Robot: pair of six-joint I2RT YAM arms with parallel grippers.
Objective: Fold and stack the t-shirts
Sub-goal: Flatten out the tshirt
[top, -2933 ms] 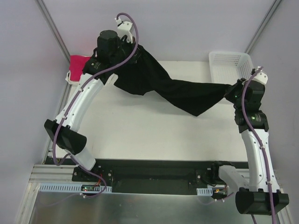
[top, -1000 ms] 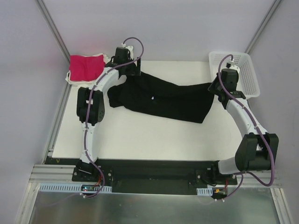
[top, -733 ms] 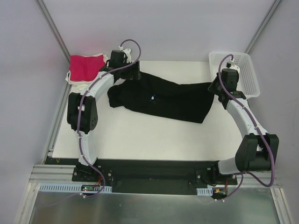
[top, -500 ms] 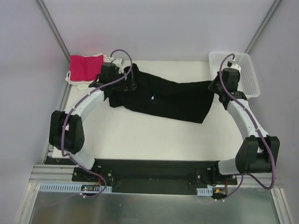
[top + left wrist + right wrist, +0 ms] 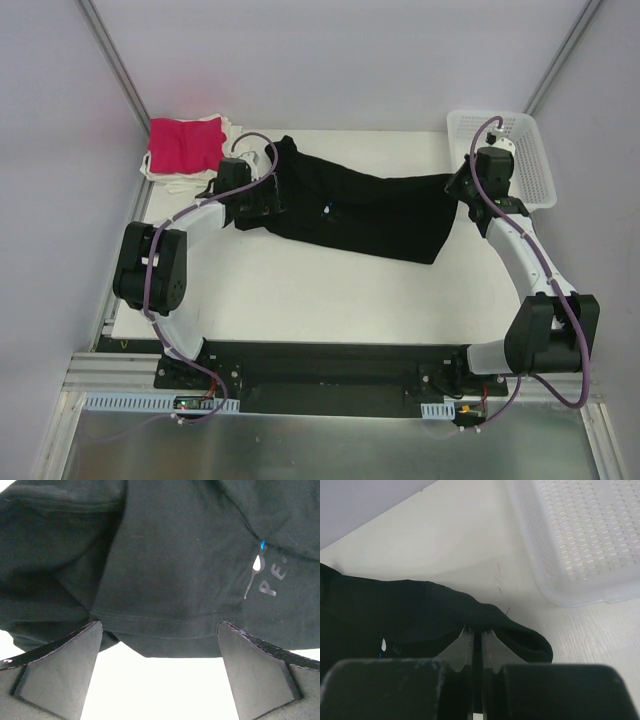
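left arm's tucked in tight, elbow bent back at the left edge of the table, forearm angling out to the left end of the black t-shirt. the left hand sits low over the cloth's near edge with its fingers spread wide, nothing caught between them, the stitched hem lying just ahead of the tips with bare table under it. over on the right, that arm runs long up the right side, elbow near the front, wrist up beside the white mesh basket. the right hand slants to the left with its fingers pressed together, clamped on the folded right corner of the black t-shirt. the shirt itself lies across the far half of the table, doubled over and rumpled, bunched thicker at the left end and tapering to a point at the near right. only a fleck of white and blue and a bit of pale lettering show on it. the pink t-shirt lies folded at the far left corner on top of the white t-shirts, well apart from the basket.
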